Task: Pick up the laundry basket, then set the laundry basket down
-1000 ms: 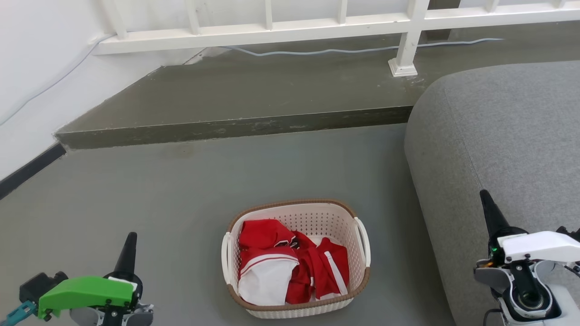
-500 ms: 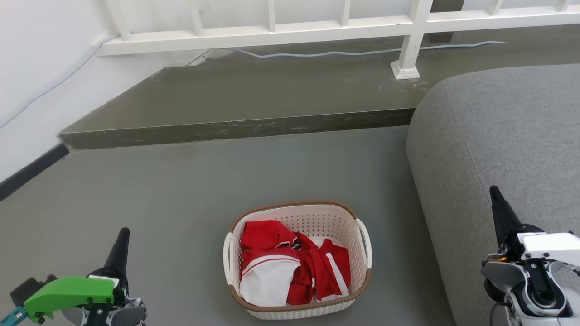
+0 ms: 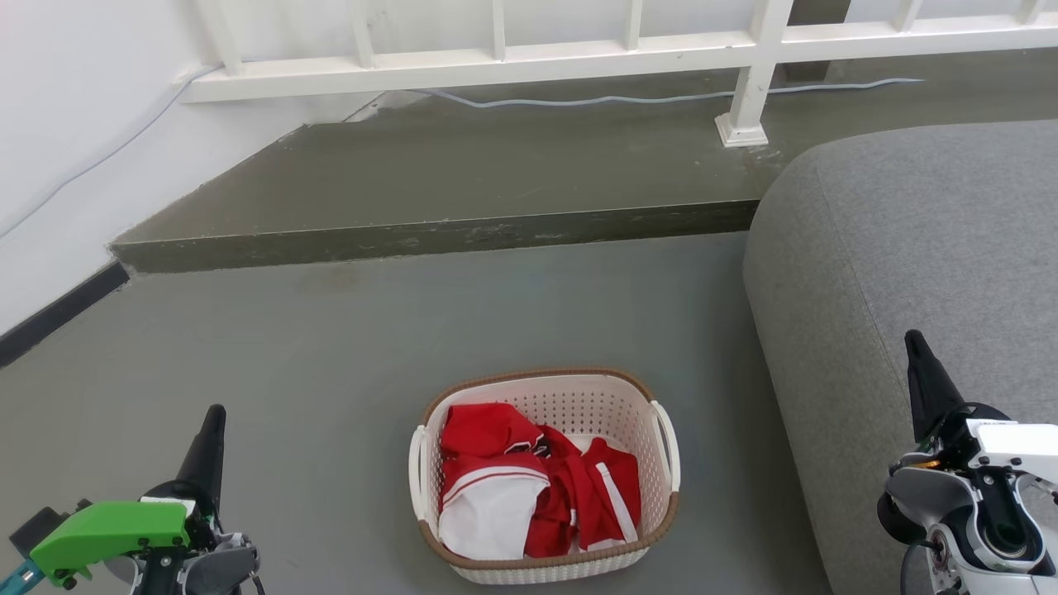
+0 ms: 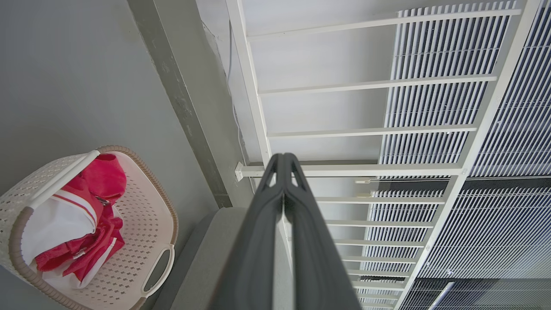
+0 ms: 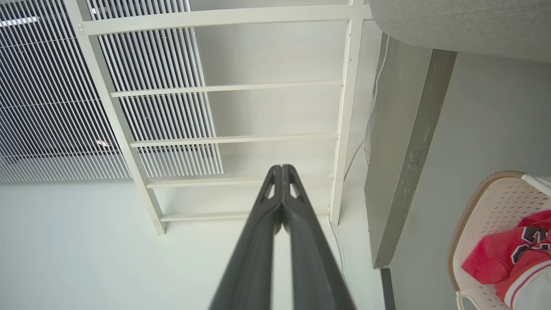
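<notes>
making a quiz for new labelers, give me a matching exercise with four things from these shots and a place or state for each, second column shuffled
Things:
1. laundry basket
2. red and white clothes
3. left gripper
4. grey sofa

Places or states:
A. jaws shut, lower left of the head view
B. at the right edge, beside the basket
C. low in the middle of the head view, on the grey floor
D. heaped inside the basket

Pairs: 1-C, 2-D, 3-A, 4-B
</notes>
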Tool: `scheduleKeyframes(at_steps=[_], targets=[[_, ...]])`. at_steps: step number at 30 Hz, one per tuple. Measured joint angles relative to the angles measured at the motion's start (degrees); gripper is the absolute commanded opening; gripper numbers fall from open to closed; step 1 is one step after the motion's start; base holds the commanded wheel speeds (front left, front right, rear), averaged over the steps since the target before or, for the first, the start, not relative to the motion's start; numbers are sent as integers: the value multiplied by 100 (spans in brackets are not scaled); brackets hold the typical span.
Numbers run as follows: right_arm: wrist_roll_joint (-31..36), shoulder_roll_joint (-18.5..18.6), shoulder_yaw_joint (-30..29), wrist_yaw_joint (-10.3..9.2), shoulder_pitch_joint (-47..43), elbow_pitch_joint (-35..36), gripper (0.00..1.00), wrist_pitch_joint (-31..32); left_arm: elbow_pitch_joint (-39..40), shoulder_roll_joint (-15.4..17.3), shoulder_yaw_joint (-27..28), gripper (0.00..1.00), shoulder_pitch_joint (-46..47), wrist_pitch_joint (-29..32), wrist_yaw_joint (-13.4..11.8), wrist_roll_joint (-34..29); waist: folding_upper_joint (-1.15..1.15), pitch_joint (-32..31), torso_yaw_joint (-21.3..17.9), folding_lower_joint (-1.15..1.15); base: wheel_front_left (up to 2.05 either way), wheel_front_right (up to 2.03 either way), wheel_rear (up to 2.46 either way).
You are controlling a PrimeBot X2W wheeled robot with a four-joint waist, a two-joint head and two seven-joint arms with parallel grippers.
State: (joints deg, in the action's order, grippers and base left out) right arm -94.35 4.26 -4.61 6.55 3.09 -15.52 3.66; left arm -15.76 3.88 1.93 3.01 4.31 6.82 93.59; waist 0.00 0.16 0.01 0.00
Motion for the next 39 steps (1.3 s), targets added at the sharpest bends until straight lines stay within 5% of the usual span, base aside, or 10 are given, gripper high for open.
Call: scheduleKeyframes(at_steps=[39], targets=[[0,-16,-16,1,2,-56,0,16,-30,-16,12,0,4,15,5,0,0,-2,-1,0,0,0,0]])
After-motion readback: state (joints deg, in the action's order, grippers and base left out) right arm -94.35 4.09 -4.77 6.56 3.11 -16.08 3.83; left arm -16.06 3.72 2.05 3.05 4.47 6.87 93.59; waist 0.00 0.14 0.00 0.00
